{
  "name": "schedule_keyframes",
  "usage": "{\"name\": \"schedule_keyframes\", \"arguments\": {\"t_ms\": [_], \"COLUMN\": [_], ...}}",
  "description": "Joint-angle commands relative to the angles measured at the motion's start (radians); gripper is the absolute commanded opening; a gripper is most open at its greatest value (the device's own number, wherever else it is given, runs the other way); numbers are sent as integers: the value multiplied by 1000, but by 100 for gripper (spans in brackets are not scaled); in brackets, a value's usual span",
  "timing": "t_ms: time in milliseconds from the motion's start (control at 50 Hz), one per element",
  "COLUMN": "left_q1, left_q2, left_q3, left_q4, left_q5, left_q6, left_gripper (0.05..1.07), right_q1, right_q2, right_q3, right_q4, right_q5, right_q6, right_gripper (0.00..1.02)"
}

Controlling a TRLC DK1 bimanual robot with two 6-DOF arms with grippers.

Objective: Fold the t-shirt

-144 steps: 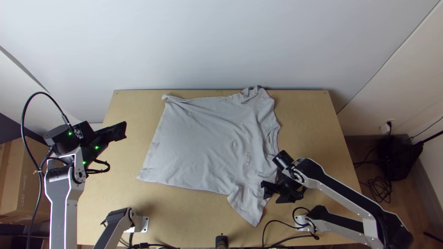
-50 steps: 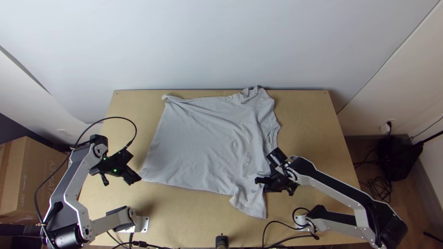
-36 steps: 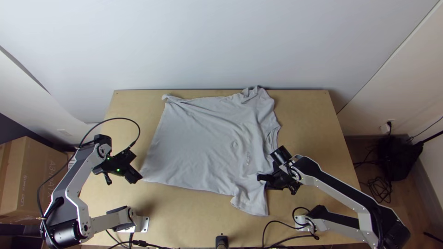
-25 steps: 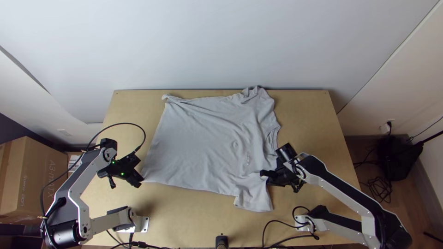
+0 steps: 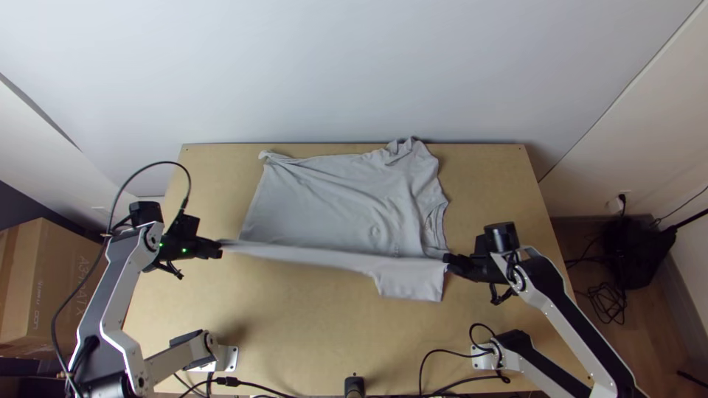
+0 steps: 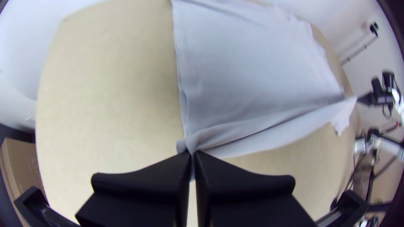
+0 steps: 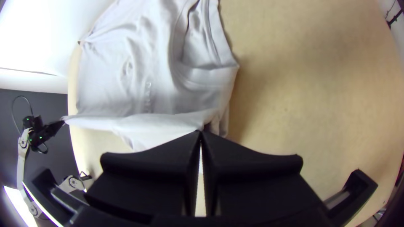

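Note:
A light grey t-shirt (image 5: 332, 199) lies on the table, its near side lifted and stretched between both grippers, with a sleeve hanging at the right. My left gripper (image 5: 220, 248) is shut on the hem's near corner at the shirt's left; in the left wrist view the left gripper (image 6: 192, 155) pinches bunched cloth. My right gripper (image 5: 450, 261) is shut on the shirt near the shoulder beside the collar; in the right wrist view the tips of the right gripper (image 7: 200, 133) meet at the cloth (image 7: 155, 126). The far side of the shirt rests on the table, lightly wrinkled.
Bare wood of the table (image 5: 295, 346) lies along the near side and right of the collar. A cardboard box (image 5: 51, 280) stands beyond the left edge. A small black device (image 5: 355, 386) sits at the near edge, with cables beside it.
The left gripper has come down, and the right one has moved up the picture and to the right. The shirt's near edge has risen between them into a taut band, and the sleeve has been drawn away from the near edge.

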Motion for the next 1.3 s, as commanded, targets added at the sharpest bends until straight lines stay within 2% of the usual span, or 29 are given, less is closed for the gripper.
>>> {"name": "schedule_keyframes", "arguments": {"t_ms": [0,80,200,340,540,640,1000,1120,1280], "left_q1": [-17,-32,-86,-179,-256,-288,-313,-311,-311], "left_q2": [-73,-104,-145,-151,-151,-121,97,106,60], "left_q3": [48,94,183,266,373,472,990,1071,1134], "left_q4": [25,32,51,117,198,226,272,295,309], "left_q5": [11,10,-15,-139,-263,-326,-409,-430,-449], "left_q6": [-210,-313,-433,-568,-674,-683,-677,-683,-686], "left_gripper": [8,8,8,8,8,8,8,8,8], "right_q1": [-29,-49,-93,-130,-167,-179,-180,-170,-162], "right_q2": [-106,-154,-134,-109,-22,82,504,561,544], "right_q3": [7,51,149,237,383,528,1272,1449,1575], "right_q4": [85,138,152,192,267,283,270,273,290], "right_q5": [44,57,61,61,74,77,87,87,87], "right_q6": [-59,-110,-111,-115,-116,-128,-153,-168,-167], "right_gripper": [2,2,2,2,2,2,2,2,2]}}
